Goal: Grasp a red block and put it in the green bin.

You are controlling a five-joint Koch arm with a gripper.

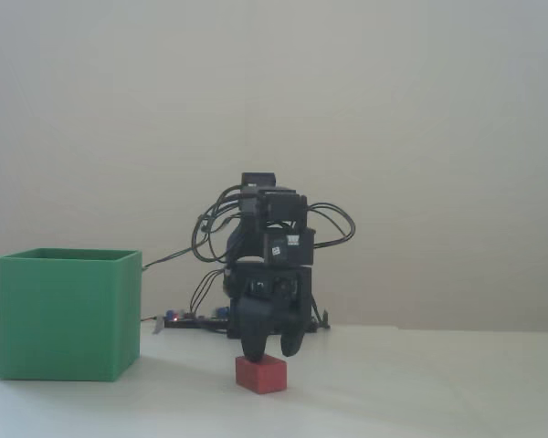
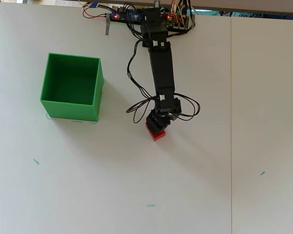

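Red block [image 1: 261, 373] flat on the white table [image 1: 438, 392], near mid-table in the fixed view and just below the arm's [image 2: 162, 68] far end in the overhead view [image 2: 158, 134]; not lifted, since its base meets the tabletop and a shadow sits tight beneath it. Gripper [image 1: 272, 351] poised directly over it, pointing down, two dark jaws parted with a visible gap and tips just above or barely touching the block's top edge, so released, nothing held. Likely lined up this way to straddle the block before closing: spread set a little wider than the block, approach from straight above to keep the jaws clear of the table. From overhead, block partly hidden under the gripper [image 2: 157, 123], only its lower corner showing, turned at a slight angle to the table edges; whether the jaws match that angle, impossible to tell. Green bin [image 1: 68, 315] well apart to the left in both views [image 2: 71, 108], open-topped and seemingly empty, mouth up to take a drop from above. Arm stretched out from its base and electronics board [image 2: 124, 16] at the table's far edge, cables [image 2: 136, 87] looping slack beside it. Judged stage: pre-grasp, with descent, closing, lifting and a swing toward the bin all to come.
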